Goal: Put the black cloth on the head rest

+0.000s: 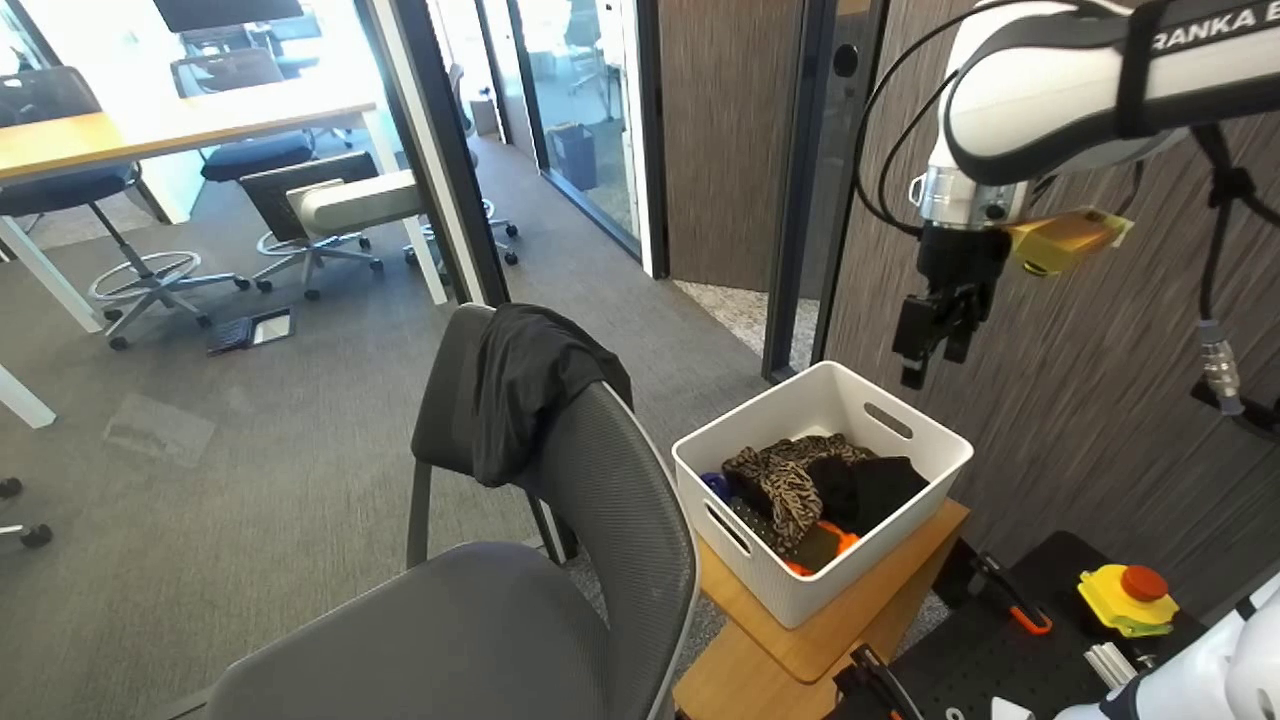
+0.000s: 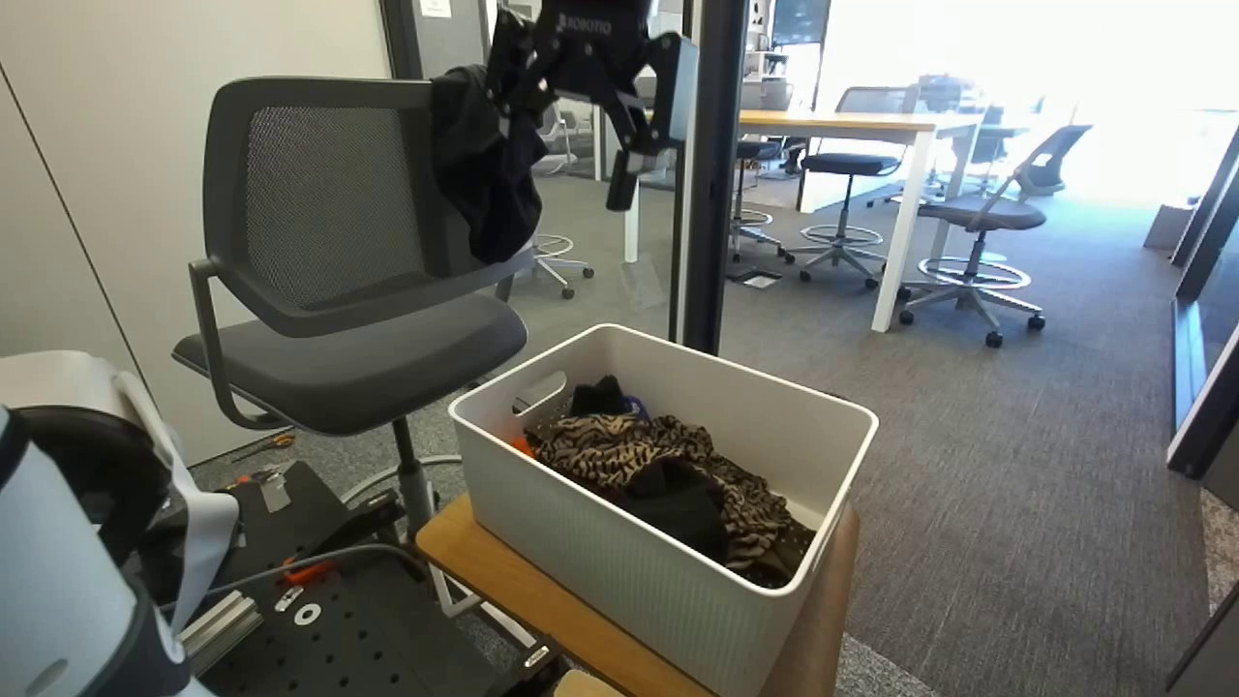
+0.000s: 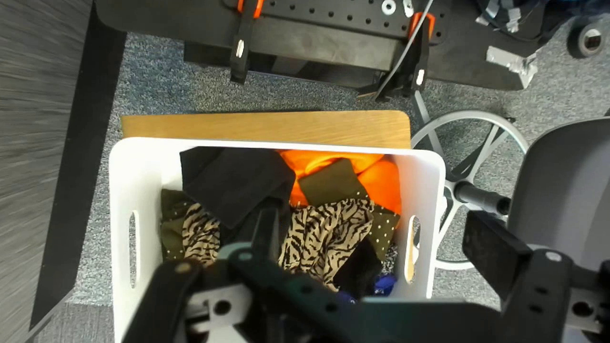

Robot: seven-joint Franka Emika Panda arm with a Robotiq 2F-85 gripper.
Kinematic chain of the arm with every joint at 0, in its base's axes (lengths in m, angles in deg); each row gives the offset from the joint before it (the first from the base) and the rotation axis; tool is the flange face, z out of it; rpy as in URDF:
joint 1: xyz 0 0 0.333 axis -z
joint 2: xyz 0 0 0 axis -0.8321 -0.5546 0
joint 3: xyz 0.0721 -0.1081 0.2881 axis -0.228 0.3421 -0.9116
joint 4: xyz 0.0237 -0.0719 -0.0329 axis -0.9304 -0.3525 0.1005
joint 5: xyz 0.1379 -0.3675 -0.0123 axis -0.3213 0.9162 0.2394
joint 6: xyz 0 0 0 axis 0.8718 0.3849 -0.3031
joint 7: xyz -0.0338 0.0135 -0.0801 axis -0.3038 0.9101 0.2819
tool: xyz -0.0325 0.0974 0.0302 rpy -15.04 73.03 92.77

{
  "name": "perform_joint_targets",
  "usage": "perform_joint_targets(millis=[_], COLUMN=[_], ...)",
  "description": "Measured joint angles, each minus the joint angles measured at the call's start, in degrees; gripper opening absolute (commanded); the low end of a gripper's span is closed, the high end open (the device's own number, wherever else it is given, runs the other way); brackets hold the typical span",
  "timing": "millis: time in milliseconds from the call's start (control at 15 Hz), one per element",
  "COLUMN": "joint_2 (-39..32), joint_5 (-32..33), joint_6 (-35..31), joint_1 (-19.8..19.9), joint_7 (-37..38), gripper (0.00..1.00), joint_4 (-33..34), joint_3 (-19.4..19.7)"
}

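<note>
Nearest the wrist camera stood the tool (image 3: 379,238), its fingers (image 3: 495,252) spread apart with no fabric seen between them.

The black cloth (image 1: 535,370) was found draped over the head rest (image 2: 329,92) toward one end, near three o'clock on the backrest (image 2: 329,194) of the grey office chair (image 2: 377,363) in an exterior view; fabric showed on both faces, and much of the edge beside it was bare. Outward from it, at four o'clock in an exterior view, a white bin (image 1: 778,582) rested on the wooden worktop (image 3: 267,127), holding a charcoal garment (image 3: 238,176) and a mottled brown-and-tan cloth (image 3: 329,228) among other pieces.

Placement was judged not yet begun, the step in hand being read as reaching down to the bin for the black cloth there. Good practice called for lowering toward six o'clock and keeping off the draped fold, lest the tool drag it down. Should centring be required, a shallow pinch at the crest, drawn toward nine o'clock on the backrest, with weight even on both faces, would likely have served.

The arm (image 1: 1080,90) reached in from two o'clock in an exterior view, its wrist bent so that the tool pointed roughly to six o'clock, above the bin and well apart from the chair.
</note>
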Motion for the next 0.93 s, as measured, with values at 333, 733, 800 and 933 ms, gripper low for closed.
perform_joint_targets(millis=[333,733,800,933], joint_2=[-11.7,-26.4,-29.2,-34.8], joint_5=[-0.7,-8.2,-9.2,-10.4], joint_6=[-11.9,-21.0,-21.5,-21.6], joint_1=[0.3,1.8,2.4,3.9], joint_7=[-5.8,-12.7,-13.9,-16.8], gripper=[1.0,1.0,1.0,1.0], joint_4=[-1.9,-1.2,-0.4,1.9], joint_3=[2.5,3.8,3.8,3.6])
